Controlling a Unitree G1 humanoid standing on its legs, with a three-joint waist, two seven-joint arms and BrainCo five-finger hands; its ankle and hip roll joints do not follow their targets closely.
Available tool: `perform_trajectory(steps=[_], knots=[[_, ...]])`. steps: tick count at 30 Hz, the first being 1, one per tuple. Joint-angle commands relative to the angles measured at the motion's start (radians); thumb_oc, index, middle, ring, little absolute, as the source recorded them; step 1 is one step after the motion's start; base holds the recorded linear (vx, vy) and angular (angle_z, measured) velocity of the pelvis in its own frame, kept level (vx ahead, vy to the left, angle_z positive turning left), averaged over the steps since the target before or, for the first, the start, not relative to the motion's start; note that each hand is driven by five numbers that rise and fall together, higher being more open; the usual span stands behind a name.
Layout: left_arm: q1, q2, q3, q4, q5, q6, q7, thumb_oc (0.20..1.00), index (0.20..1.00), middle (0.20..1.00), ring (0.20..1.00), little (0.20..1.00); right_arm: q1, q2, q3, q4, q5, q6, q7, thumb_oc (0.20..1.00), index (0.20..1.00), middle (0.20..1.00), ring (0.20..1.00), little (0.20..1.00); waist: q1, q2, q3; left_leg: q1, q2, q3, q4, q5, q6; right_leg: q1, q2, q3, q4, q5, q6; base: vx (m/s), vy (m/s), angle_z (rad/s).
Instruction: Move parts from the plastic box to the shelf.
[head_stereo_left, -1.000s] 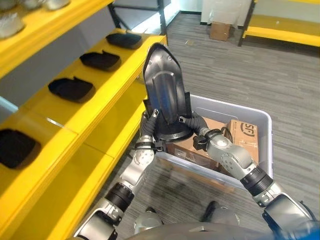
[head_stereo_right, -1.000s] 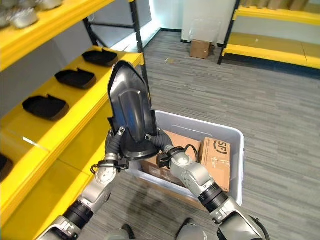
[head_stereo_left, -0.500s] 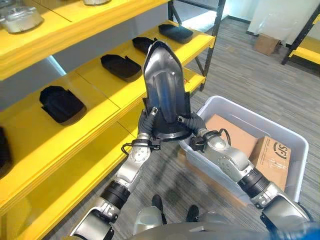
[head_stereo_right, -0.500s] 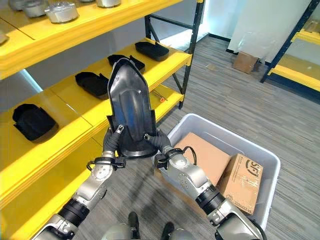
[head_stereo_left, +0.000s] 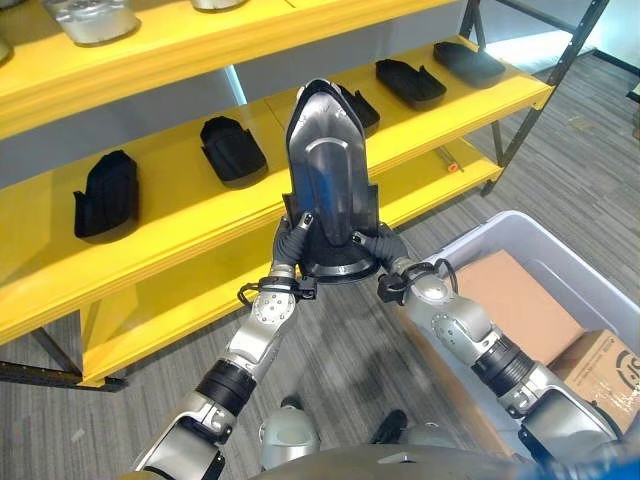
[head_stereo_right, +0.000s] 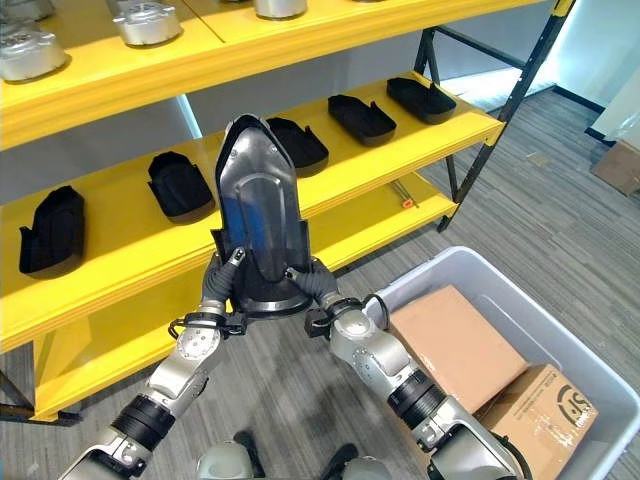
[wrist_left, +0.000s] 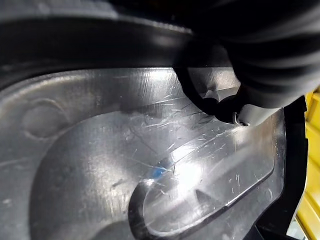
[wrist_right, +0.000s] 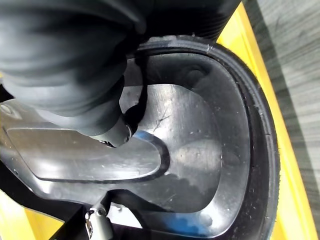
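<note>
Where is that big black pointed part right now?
The black part is held upright between the left hand and the right hand, in front of the yellow shelf, left of the plastic box.

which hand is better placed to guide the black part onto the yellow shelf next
Left, probably. Both hands grip the black part at its wide lower end, left hand and right hand. The shelf lies ahead, more toward the left hand's side, while the plastic box sits on the right.

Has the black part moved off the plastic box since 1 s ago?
Yes. The black part, then above the plastic box, is now left of it, before the yellow shelf.
</note>
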Motion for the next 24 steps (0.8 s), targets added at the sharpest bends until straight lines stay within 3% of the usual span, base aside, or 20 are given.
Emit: perform_trajectory(steps=[1, 5, 9, 11, 12, 14, 15, 18, 20, 22, 24], knots=[[-0.083, 0.010, -0.026, -0.016, 0.016, -0.078, -0.055, 0.200, 0.200, 0.200, 0.200, 0.200, -0.161, 0.128, 0.065, -0.096, 0.056, -0.048, 0.129, 0.200, 0.200, 0.200, 0.200, 0.200, 0.015, -0.022, -0.071, 0.004, 0.000, -0.081, 0.057, -0.087, -0.021, 0.004, 0.085, 0.118, -0.056, -0.022, 0.080, -0.16, 0.420, 0.25], [-0.108, -0.002, -0.046, 0.014, -0.020, -0.068, -0.080, 0.200, 0.200, 0.200, 0.200, 0.200, -0.151, 0.119, 0.057, -0.111, 0.058, -0.038, 0.114, 0.200, 0.200, 0.200, 0.200, 0.200, -0.010, 0.007, -0.095, 0.037, 0.002, -0.040, -0.048, -0.074, -0.020, -0.015, 0.055, 0.084, -0.002, -0.041, 0.090, -0.07, 0.414, 0.88], [-0.090, -0.010, -0.060, 0.007, -0.002, -0.071, -0.086, 0.200, 0.200, 0.200, 0.200, 0.200, -0.135, 0.133, 0.051, -0.113, 0.046, -0.025, 0.124, 0.200, 0.200, 0.200, 0.200, 0.200, -0.004, 0.017, -0.096, 0.044, -0.015, -0.042, -0.100, -0.090, -0.005, 0.003, 0.021, 0.084, 0.003, -0.023, 0.117, 0.01, 0.416, 0.97], [-0.078, -0.005, -0.068, -0.002, 0.014, -0.070, -0.072, 0.200, 0.200, 0.200, 0.200, 0.200, -0.131, 0.142, 0.052, -0.117, 0.040, -0.013, 0.130, 0.200, 0.200, 0.200, 0.200, 0.200, 0.007, 0.025, -0.095, 0.047, -0.039, -0.061, -0.124, -0.092, 0.001, 0.013, 0.004, 0.093, -0.002, -0.005, 0.143, 0.02, 0.410, 0.43], [-0.066, 0.004, -0.064, -0.016, 0.021, -0.065, -0.067, 0.200, 0.200, 0.200, 0.200, 0.200, -0.132, 0.154, 0.056, -0.127, 0.034, -0.007, 0.122, 0.200, 0.200, 0.200, 0.200, 0.200, 0.021, 0.030, -0.094, 0.048, -0.062, -0.082, -0.139, -0.093, 0.010, 0.017, -0.021, 0.103, -0.007, 0.016, 0.175, 0.01, 0.395, 0.11], [-0.055, 0.016, -0.059, -0.033, 0.028, -0.058, -0.070, 0.200, 0.200, 0.200, 0.200, 0.200, -0.128, 0.161, 0.057, -0.140, 0.025, 0.003, 0.113, 0.200, 0.200, 0.200, 0.200, 0.200, 0.034, 0.034, -0.093, 0.051, -0.085, -0.094, -0.152, -0.095, 0.018, 0.020, -0.047, 0.108, -0.011, 0.041, 0.193, -0.02, 0.428, 0.08], [-0.044, 0.025, -0.053, -0.051, 0.043, -0.063, -0.086, 0.200, 0.200, 0.200, 0.200, 0.200, -0.120, 0.170, 0.058, -0.157, 0.015, 0.014, 0.105, 0.200, 0.200, 0.200, 0.200, 0.200, 0.052, 0.036, -0.090, 0.050, -0.115, -0.105, -0.167, -0.098, 0.031, 0.020, -0.093, 0.107, -0.021, 0.087, 0.217, -0.05, 0.358, 0.09], [-0.038, 0.038, -0.054, -0.090, 0.057, -0.060, -0.085, 0.200, 0.200, 0.200, 0.200, 0.200, -0.114, 0.177, 0.059, -0.164, -0.007, 0.008, 0.103, 0.200, 0.200, 0.200, 0.200, 0.200, 0.072, 0.038, -0.082, 0.043, -0.146, -0.112, -0.179, -0.103, 0.047, 0.014, -0.145, 0.102, -0.031, 0.141, 0.239, -0.08, 0.325, 0.11], [-0.044, 0.042, -0.051, -0.105, 0.056, -0.048, -0.075, 0.200, 0.200, 0.200, 0.200, 0.200, -0.112, 0.182, 0.058, -0.163, -0.015, -0.002, 0.090, 0.200, 0.200, 0.200, 0.200, 0.200, 0.082, 0.045, -0.079, 0.031, -0.170, -0.126, -0.198, -0.097, 0.057, 0.017, -0.156, 0.110, -0.023, 0.140, 0.246, -0.09, 0.336, 0.20], [-0.057, 0.039, -0.055, -0.099, 0.049, -0.033, -0.072, 0.200, 0.200, 0.200, 0.200, 0.200, -0.107, 0.183, 0.054, -0.156, -0.018, -0.020, 0.079, 0.200, 0.200, 0.200, 0.200, 0.200, 0.077, 0.045, -0.079, 0.024, -0.193, -0.157, -0.218, -0.089, 0.068, 0.005, -0.146, 0.159, 0.001, 0.141, 0.246, -0.05, 0.236, 0.35], [-0.077, 0.041, -0.068, -0.084, 0.060, -0.041, -0.062, 0.200, 0.200, 0.200, 0.200, 0.200, -0.097, 0.172, 0.049, -0.150, -0.016, -0.054, 0.090, 0.200, 0.200, 0.200, 0.200, 0.200, 0.045, 0.041, -0.070, 0.014, -0.216, -0.208, -0.254, -0.074, 0.096, -0.072, -0.099, 0.296, 0.081, 0.168, 0.240, -0.08, 0.172, 0.49]])
